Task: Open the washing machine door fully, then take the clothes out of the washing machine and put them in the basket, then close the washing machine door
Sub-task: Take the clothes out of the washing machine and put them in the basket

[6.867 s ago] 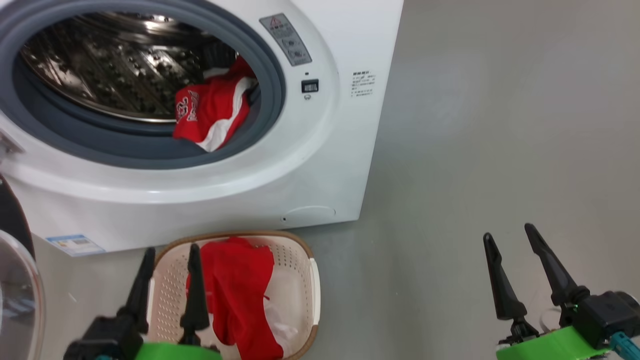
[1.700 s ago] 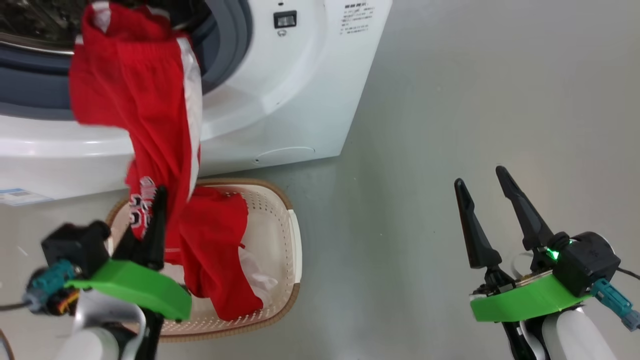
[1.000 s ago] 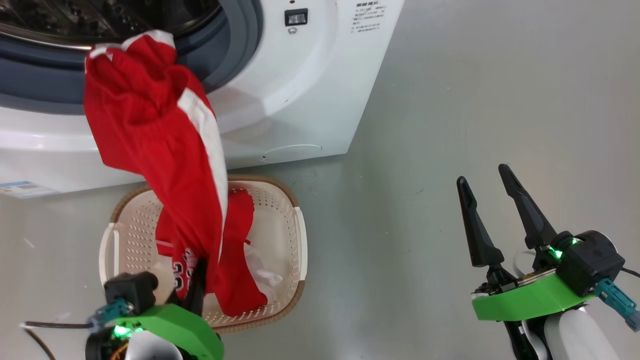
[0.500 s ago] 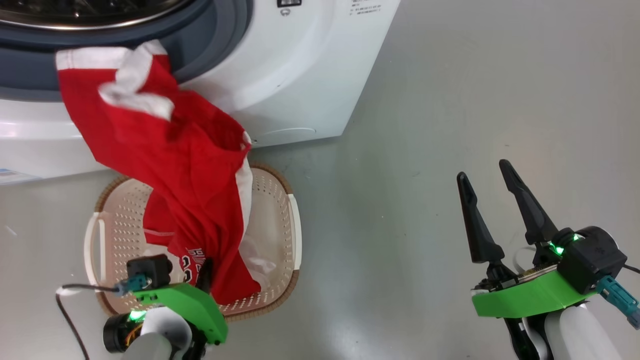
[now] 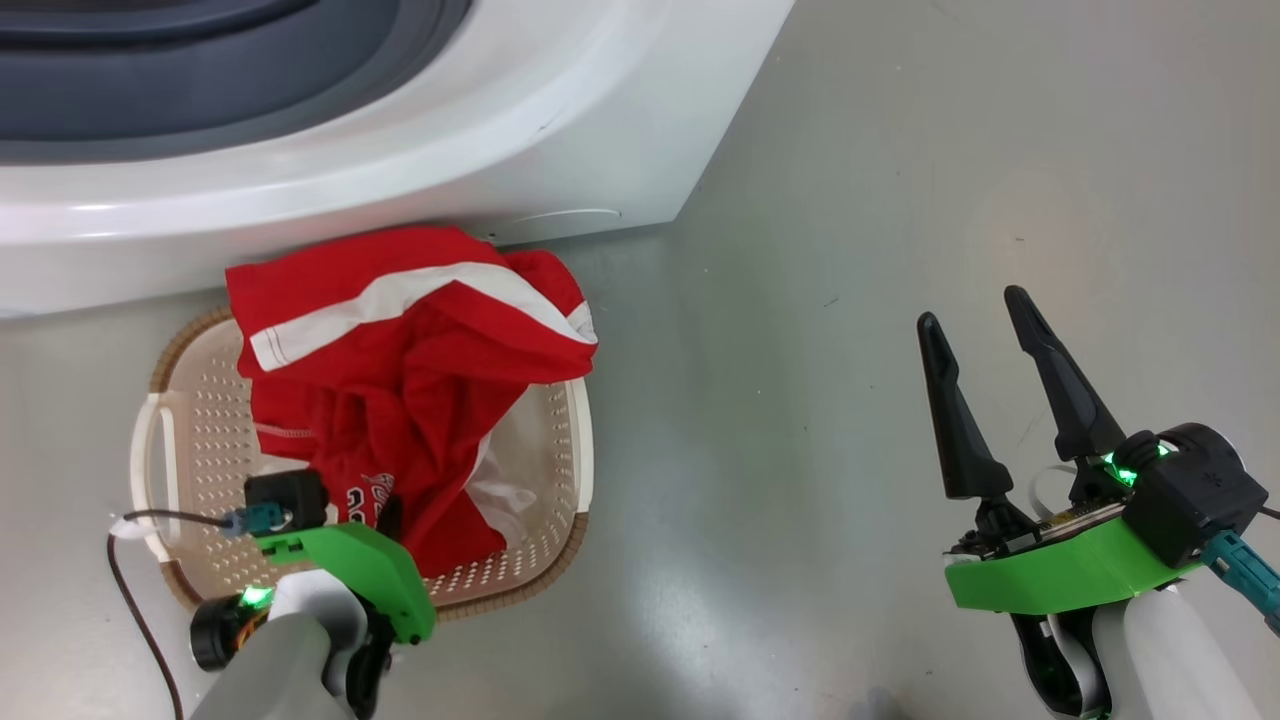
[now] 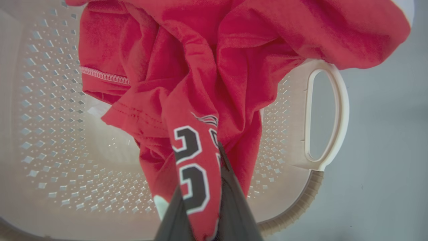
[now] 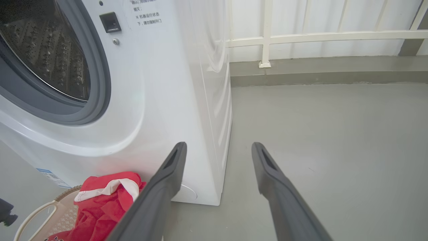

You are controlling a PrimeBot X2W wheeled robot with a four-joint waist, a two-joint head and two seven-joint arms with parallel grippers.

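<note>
We find left gripper (image 6: 200, 174) tips buried in pinched clothes (image 5: 400, 340) by basket (image 5: 577, 440)'s near rim; right gripper (image 5: 972, 307) wide; grey floor (image 5: 900, 150).

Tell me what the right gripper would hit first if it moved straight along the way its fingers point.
Probably the washing machine, at its side panel by the front corner; the open right gripper aims there, though depth is unclear.

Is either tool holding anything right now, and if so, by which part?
The left tool pinches the red garment at its printed numbers, over the basket. The right tool is open, holding nothing.
</note>
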